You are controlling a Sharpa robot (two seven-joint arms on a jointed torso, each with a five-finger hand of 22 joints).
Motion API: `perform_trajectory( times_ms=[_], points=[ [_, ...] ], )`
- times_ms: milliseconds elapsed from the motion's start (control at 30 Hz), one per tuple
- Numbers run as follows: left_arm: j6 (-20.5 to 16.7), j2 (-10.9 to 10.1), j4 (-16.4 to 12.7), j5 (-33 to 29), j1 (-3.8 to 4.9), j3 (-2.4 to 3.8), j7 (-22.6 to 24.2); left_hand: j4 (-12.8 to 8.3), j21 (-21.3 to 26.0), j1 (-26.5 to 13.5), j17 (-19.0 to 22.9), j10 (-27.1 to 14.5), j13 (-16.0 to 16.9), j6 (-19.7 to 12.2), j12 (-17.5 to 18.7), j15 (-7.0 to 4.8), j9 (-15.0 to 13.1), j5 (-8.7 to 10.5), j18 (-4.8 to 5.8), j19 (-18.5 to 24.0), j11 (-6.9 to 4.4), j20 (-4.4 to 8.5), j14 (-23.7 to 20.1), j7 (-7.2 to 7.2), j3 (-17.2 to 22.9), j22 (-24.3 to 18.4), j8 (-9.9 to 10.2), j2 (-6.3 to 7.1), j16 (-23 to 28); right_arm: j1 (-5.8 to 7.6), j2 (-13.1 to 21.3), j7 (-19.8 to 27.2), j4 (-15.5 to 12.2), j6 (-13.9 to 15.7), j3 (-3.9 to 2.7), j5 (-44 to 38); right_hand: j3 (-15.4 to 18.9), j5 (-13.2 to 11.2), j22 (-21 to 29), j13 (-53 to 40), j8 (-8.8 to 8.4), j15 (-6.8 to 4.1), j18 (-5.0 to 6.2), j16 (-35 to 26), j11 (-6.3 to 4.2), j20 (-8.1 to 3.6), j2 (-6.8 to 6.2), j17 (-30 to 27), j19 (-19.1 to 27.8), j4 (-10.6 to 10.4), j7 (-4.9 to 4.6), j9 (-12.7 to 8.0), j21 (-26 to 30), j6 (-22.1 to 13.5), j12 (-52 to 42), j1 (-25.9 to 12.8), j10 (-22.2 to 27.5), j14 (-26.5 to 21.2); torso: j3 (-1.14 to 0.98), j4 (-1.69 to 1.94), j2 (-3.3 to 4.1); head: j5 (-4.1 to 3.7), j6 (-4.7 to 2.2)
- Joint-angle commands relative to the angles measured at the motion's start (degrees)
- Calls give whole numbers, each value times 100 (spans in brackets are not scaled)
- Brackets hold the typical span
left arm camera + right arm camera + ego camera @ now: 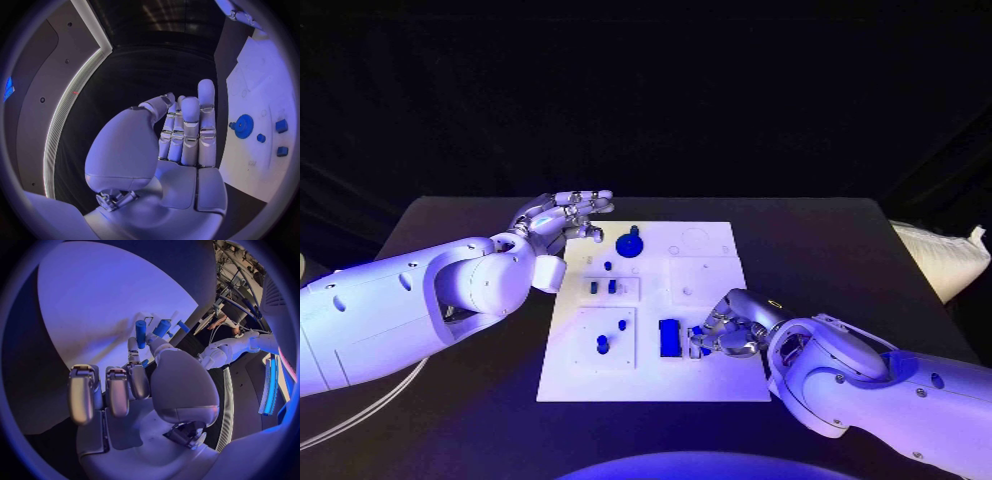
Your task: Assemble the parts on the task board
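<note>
The white task board lies mid-table. On its far part sits a blue gear. Two small blue pegs stand in a middle-left square, and two more nearer me. A blue block stands near the board's front middle. My right hand sits just right of that block, thumb and a finger pinching a small blue part low over the board. My left hand hovers at the board's far left corner beside the gear, fingers pointing right, holding nothing.
The black table runs wide on both sides of the board. A pale cushion-like thing lies past the table's right edge. A blue peg and other blue pieces stand just beyond my right fingertips.
</note>
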State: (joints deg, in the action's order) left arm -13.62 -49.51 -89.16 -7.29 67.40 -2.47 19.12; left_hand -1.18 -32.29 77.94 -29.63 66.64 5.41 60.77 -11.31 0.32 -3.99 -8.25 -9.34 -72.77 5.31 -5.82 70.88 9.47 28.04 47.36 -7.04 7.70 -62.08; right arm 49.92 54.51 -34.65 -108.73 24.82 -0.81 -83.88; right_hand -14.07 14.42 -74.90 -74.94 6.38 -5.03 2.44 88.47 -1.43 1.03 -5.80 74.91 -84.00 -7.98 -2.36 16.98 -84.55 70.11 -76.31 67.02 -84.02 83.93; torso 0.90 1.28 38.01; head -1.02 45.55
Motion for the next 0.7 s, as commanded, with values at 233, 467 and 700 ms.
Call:
perform_trajectory(
  times_ms=[233, 467, 700],
  points=[
    [161, 6, -31, 75, 2, 3, -1, -39, 35, 11, 5, -56, 8, -29, -33, 0, 8, -26, -109, 55, 0, -6, -55, 26, 0, -9, -29, -68, 31, -3, -66, -35, 24, -262, 1, 252, 68, 58, -827, -849, 53, -52, -67, 17, -57, -39, 78, 1274, -317, -25, 6, 27, -25, 73, -12, -25, -315, 559, -4, 3, 2, 14, 6],
    [172, 2, -31, 92, 2, 3, -8, -38, 35, 6, 17, -61, 7, -32, -34, 2, 9, -25, -108, 55, 3, -7, -60, 29, -3, -9, -28, -67, 35, -3, -79, -37, 45, -286, 1, 218, 133, 72, -829, -864, 73, -66, -67, 17, -72, -52, 119, 1275, -318, -95, 21, 61, -24, 107, -34, -98, -328, 560, -2, 1, 2, 23, 4],
    [180, 0, -33, 96, 2, 3, -13, -38, 35, 6, 17, -61, 7, -32, -34, 2, 9, -25, -108, 55, 3, -7, -60, 29, -3, -9, -28, -67, 35, -3, -92, -42, 78, -378, 1, 153, 240, 78, -844, -851, 115, -89, -70, 22, -100, -73, 210, 1284, -325, -240, 55, 129, -35, 167, 3, -241, -340, 562, -2, 5, 2, 24, 3]
  ],
)
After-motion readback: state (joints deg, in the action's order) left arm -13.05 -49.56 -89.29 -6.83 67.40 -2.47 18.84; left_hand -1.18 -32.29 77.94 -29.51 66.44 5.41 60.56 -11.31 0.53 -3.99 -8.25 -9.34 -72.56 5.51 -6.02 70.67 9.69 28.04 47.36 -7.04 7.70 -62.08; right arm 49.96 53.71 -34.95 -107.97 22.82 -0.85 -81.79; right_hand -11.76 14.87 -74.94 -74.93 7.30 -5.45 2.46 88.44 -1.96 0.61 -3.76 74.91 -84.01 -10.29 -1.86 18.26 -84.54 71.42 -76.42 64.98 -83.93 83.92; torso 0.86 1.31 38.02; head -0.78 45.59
